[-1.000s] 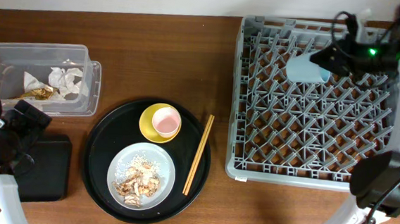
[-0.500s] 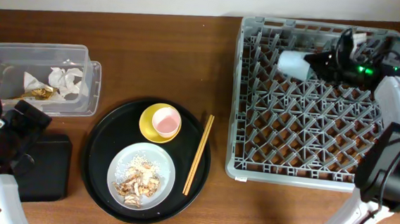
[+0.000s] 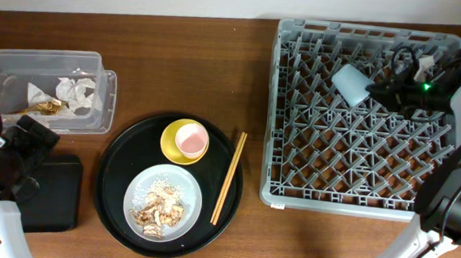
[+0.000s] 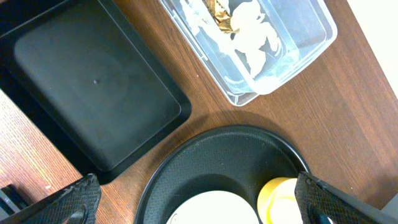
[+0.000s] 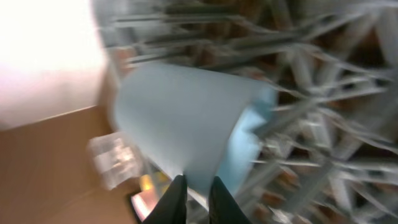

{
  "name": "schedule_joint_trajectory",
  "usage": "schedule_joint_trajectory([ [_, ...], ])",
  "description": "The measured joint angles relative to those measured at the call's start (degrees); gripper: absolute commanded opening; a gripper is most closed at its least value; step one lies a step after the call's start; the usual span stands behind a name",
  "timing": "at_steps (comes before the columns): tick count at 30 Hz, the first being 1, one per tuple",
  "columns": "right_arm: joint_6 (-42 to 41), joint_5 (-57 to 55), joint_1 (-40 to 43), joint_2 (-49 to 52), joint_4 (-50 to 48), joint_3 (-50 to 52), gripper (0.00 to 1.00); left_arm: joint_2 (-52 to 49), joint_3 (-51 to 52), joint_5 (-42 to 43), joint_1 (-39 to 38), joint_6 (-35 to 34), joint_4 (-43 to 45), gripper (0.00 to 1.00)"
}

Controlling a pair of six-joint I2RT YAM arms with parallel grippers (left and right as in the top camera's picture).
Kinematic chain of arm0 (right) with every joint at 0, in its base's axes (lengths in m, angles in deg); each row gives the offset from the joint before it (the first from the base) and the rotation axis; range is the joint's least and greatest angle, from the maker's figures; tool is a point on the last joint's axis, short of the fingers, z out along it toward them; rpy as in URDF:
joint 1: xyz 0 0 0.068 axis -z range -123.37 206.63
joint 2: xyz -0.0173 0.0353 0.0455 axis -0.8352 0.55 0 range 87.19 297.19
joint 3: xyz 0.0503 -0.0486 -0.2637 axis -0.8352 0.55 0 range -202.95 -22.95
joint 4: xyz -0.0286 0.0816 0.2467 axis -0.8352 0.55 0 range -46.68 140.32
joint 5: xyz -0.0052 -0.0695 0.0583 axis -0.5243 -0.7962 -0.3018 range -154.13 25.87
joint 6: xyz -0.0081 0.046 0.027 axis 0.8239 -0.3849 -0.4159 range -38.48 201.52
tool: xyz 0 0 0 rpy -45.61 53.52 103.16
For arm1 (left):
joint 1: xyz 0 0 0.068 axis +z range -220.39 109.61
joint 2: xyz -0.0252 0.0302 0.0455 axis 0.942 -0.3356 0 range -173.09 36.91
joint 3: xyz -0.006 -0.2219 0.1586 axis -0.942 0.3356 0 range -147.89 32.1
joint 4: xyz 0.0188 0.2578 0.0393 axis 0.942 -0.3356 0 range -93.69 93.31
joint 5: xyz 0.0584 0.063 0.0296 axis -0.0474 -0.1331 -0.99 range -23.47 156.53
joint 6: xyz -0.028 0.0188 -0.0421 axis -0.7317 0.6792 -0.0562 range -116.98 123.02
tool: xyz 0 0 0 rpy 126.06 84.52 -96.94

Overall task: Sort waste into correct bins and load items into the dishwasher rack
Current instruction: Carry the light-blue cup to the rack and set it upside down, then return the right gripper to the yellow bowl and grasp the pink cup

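Observation:
My right gripper point(image 3: 373, 90) is over the back of the dishwasher rack point(image 3: 331, 203), shut on the rim of the light blue cup point(image 3: 352, 83), which lies tilted on the pegs. The right wrist view shows the cup point(image 5: 186, 124) with its wall pinched in the gripper point(image 5: 198, 199). My left gripper point(image 4: 199, 205) hangs open over the round tray's left edge, holding nothing. A pink cup point(image 3: 190, 138) stands in the yellow bowl point(image 3: 172, 147). Food scraps point(image 3: 158, 209) lie on the plate point(image 3: 195, 193). Chopsticks point(image 3: 229, 178) lie at the tray's right.
The clear tub point(image 3: 103, 96) at the far left holds white napkins point(image 3: 74, 90) and a gold wrapper point(image 3: 45, 108). The flat black tray point(image 3: 55, 194) lies in front of it, under my left arm. The round black tray point(image 3: 117, 178) carries the dishes.
The right gripper swung the light blue cup left, then back right and lower onto the rack pegs. The left arm has stayed still.

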Motion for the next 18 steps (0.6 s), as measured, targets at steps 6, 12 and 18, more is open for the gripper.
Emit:
schedule_joint_trajectory([
  [6,3.1,-17.16,0.13,0.22,16.04,-11.89,0.18,0.0,0.0,0.0,0.0,0.0,0.0,0.99],
  [12,8.7,-19.39,-4.9,-6.16,26.8,-20.7,0.45,0.0,0.0,0.0,0.0,0.0,0.0,0.99],
  [18,14.6,-21.05,-39.17,-9.03,22.23,-21.38,0.61,0.0,0.02,0.0,0.0,0.0,0.0,0.99],
])
